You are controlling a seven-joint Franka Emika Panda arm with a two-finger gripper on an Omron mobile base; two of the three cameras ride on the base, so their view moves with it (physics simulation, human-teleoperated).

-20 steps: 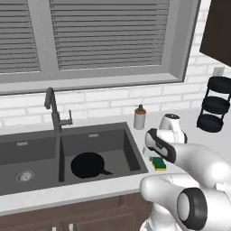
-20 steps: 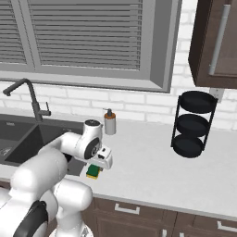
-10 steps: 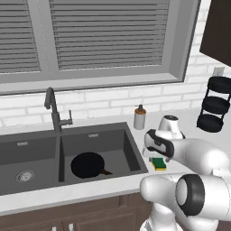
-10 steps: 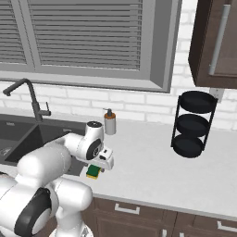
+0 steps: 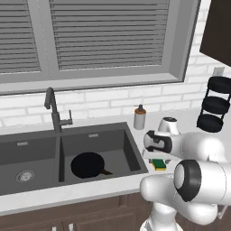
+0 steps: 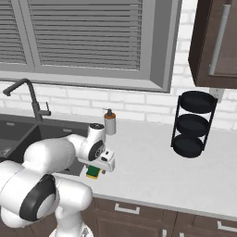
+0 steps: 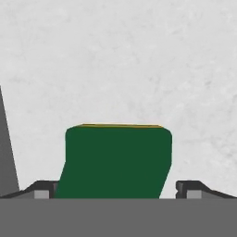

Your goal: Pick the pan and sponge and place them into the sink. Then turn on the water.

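The sponge [image 7: 118, 159] lies green side up on the pale surface [image 7: 139, 60], just right of the sink [image 5: 135, 149] rim and close to the front edge; in the base views it peeks out green and yellow under the robot's wrist [image 5: 159, 164] [image 6: 93, 172]. From the hand view it sits straight ahead of the hand [image 7: 118, 190], in the gap, with one dark fingertip [image 7: 44, 189] to its left and the other to its right, the left one right up against it, only the right one clear. The fingers are spread wide and hold nothing. The sponge's green top reaches almost from one fingertip to the other; its short side seems to run across the gap, and the closing stroke would squeeze it across its width; whether the fit is snug or has slack I cannot tell. The dark strip at the left edge of the hand view looks like the sink wall, which puts the basin on that side of the hand. The pan [image 5: 88, 164] already rests in the right basin, its handle pointing right, so the sponge is the piece not yet placed. The faucet [image 5: 54, 110] stands behind the divider, no stream showing. My reading: a straight descent, then close.
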